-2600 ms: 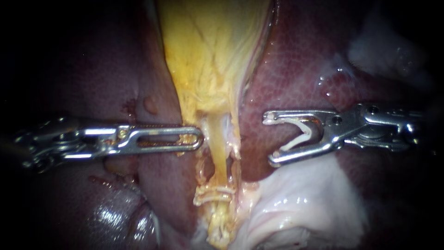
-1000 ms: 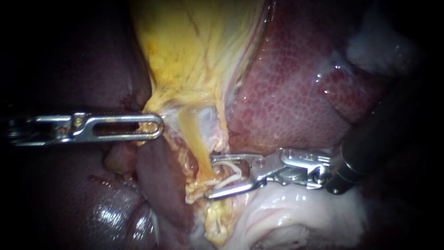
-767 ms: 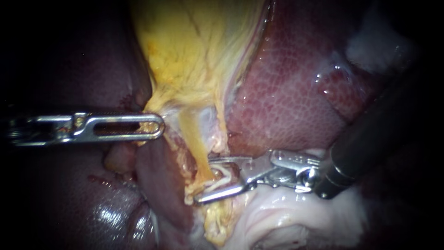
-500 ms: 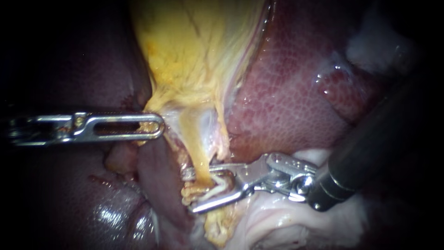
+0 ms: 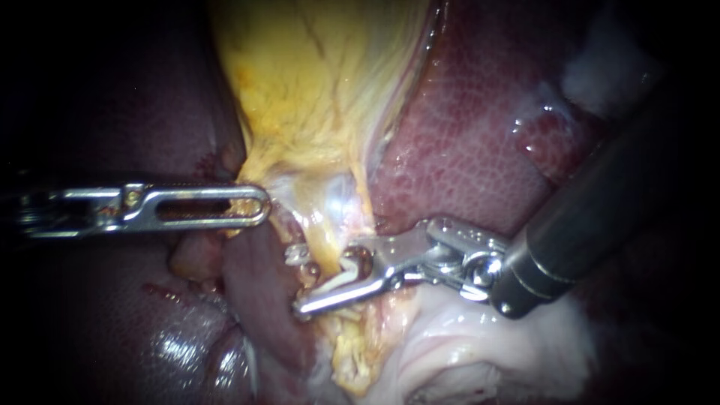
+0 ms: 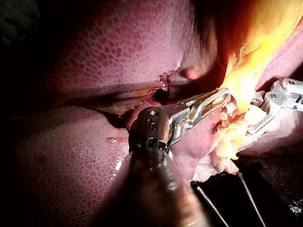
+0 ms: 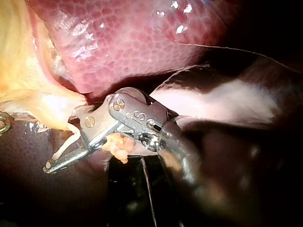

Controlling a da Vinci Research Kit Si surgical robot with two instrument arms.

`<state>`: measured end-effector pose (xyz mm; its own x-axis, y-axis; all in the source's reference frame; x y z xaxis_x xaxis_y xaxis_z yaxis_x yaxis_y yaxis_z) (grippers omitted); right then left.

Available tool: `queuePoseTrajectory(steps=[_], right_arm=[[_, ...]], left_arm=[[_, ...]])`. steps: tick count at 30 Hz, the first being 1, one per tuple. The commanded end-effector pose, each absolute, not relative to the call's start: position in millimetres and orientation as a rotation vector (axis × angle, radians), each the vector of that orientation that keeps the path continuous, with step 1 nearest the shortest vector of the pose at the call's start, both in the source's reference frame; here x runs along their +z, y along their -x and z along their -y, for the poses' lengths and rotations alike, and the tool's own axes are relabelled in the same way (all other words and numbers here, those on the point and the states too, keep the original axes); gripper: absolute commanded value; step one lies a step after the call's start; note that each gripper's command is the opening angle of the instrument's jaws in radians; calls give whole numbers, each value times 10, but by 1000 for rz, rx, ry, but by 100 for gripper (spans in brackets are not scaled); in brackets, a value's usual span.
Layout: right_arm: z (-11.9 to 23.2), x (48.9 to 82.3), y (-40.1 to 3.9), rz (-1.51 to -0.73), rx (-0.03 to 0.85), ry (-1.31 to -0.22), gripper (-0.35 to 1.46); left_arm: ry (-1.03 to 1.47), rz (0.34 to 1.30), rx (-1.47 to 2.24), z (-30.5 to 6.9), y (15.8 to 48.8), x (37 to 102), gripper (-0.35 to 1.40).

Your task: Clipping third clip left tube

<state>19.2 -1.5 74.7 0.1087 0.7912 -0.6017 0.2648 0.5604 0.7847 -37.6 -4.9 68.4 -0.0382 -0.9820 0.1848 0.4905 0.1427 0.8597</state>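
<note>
The left instrument [image 5: 255, 208] is holding its jaws closed on the yellow edge of the gallbladder [image 5: 315, 90] and is keeping it drawn out to the left, further over than a couple of seconds ago. This is stretching the tube [image 5: 319, 240] out below the gallbladder, against the liver [image 5: 465, 150].

The right instrument [image 5: 311, 279] was well apart from the tube a few seconds back. It has since come in low and is now working its way up the tube. Its jaws are standing wide apart, carrying the white clip [image 5: 339, 276], with the tube lying between them. The clip is not yet pressed flat.

Judging from this, the clip is reaching its place on the tube. What remains is squeezing it closed and drawing the jaws back off without dragging the tube.
</note>
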Motion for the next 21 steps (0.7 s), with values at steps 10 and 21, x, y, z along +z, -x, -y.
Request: queuePoseTrajectory(steps=[10, 21], right_arm=[[15, 753, -175, -1413, 527, -1061, -35], [15, 759, -174, -1410, 524, -1060, -35]], left_arm=[[-670, 962, -1342, 49, 376, 684, -35], [-670, 962, -1342, 49, 376, 685, -35]])
